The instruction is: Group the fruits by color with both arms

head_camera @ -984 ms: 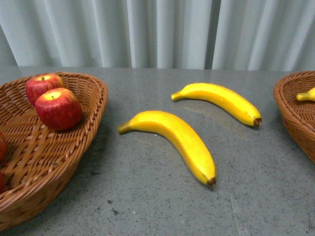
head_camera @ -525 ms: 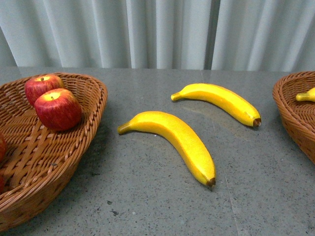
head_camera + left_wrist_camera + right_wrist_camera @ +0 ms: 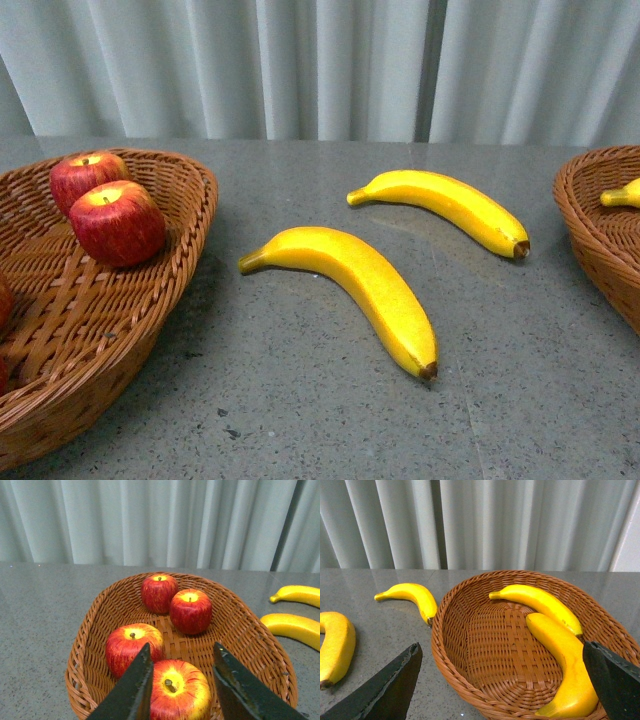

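Nothing has shifted in the last second: near banana (image 3: 350, 285) and far banana (image 3: 440, 205) lie on the worktop (image 3: 300, 420), outside the right basket (image 3: 585, 215). Left end effector (image 3: 181, 652) is parted above an apple (image 3: 177, 687). Right end effector (image 3: 501, 650) is wide and empty. I judge both bananas unsorted.

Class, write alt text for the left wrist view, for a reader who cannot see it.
Four red apples sit in a wicker basket on a grey table, the open left end effector straddling the nearest apple. Two bananas lie on the table beside the basket; pale curtains hang behind.
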Robot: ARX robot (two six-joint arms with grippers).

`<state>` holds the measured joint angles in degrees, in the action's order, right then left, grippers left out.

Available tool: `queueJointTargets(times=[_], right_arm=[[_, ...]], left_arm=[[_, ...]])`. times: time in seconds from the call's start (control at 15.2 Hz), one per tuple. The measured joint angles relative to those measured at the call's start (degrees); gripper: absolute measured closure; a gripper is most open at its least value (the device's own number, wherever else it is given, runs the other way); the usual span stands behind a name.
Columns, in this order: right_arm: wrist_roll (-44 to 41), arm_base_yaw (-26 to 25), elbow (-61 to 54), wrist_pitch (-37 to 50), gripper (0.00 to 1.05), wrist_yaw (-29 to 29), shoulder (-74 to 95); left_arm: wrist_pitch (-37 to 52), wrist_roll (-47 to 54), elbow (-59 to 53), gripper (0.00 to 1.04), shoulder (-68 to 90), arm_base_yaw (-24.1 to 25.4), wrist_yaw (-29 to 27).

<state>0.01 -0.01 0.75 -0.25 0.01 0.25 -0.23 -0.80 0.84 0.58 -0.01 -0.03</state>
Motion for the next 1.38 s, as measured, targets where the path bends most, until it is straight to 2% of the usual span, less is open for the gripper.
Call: queueJointTargets(times=[0.33,0.79,0.85,0.98,1.12,1.25,1.38], right_arm=[[0.00,0.00,0.00,0.00,0.07,-0.02,0.00],[0.00,0.00,0.00,0.00,0.07,0.00,0.00],[2.49,0.85,0.04,1.25,0.07,1.97,0.72],[12.31,3.17,2.86,11.72,0.07,3.45,11.98],[13.60,6.01,9.46,24.92,0.07,4.35,26.86],[12.15,11.47,18.40,35.93,0.07,5.22,44.46],[11.69,16.52,28.52,36.57,0.07,6.43,61.55]], left_arm=[[0.00,0.04,0.00,0.05,0.00,0.00,0.00],[0.00,0.17,0.00,0.07,0.00,0.00,-0.02],[0.00,0.17,-0.02,0.07,0.00,0.00,0.00],[0.02,0.17,0.00,0.07,0.00,0.00,0.00],[0.00,0.17,0.00,0.07,0.00,0.00,0.00],[0.00,0.17,0.00,0.07,0.00,0.00,0.00],[0.00,0.17,0.00,0.07,0.00,0.00,0.00]])
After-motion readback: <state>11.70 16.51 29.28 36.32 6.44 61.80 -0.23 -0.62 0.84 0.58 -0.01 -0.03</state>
